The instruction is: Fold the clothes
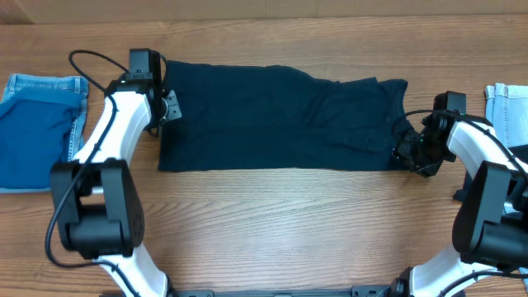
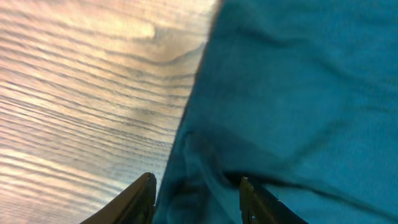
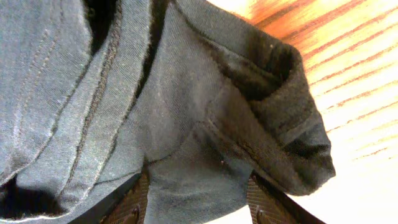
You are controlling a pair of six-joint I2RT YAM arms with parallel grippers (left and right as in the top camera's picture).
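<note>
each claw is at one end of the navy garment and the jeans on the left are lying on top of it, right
Not quite. The jeans lie on the table to the left of the garment, apart from it, as the overhead view shows. The rest holds: the left claw is at its left end and the right claw at its right end.

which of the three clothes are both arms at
The dark navy garment: left gripper and right gripper are at its ends. The blue denim far left and pale denim far right lie alone.
</note>
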